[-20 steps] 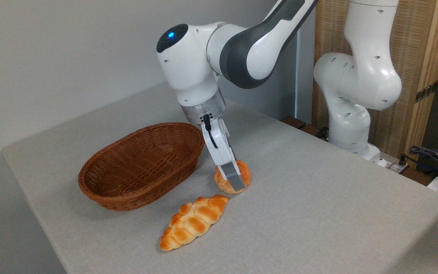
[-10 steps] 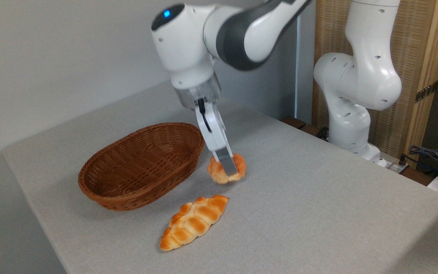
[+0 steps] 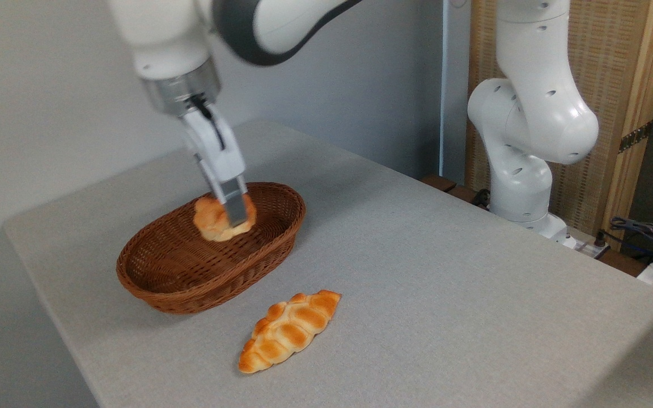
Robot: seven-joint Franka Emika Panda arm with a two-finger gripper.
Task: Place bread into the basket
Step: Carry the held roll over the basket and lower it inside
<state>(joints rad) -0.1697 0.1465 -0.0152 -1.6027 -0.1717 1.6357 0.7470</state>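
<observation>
End effector [image 3: 234, 218] clamped on the bread [image 3: 221, 218], a small knotted golden bun, which hangs over the far half of the basket [image 3: 162, 283] and is clear of the weave below, as far as this angle shows. Only 1 grey finger [image 3: 234, 205] is visible, lying across the front of the bun; the other is hidden behind it.

Starting at the desk's [image 3: 474, 317] left side, the oval wicker basket sits empty near the left edge. Just to its right, toward the front edge, a long braided loaf [image 3: 287, 330] lies flat on the grey cloth, apart from the basket's wall. Beyond the desk's far right edge stands the arm's white base [image 3: 525, 164], with cables [image 3: 644, 232] trailing at the far right.

Risk from here, by judgement: the bun is carried toward the basket's back rim rather than its middle, so a release from this height could let it bounce or roll against the low sloping side and tip out. A descent without centring could also knock the finger against the wicker and shove the light basket.

Pose: the wrist enters from the top left of the frame, its silver flange above, the fingers pointing down and slanted slightly rightward.
</observation>
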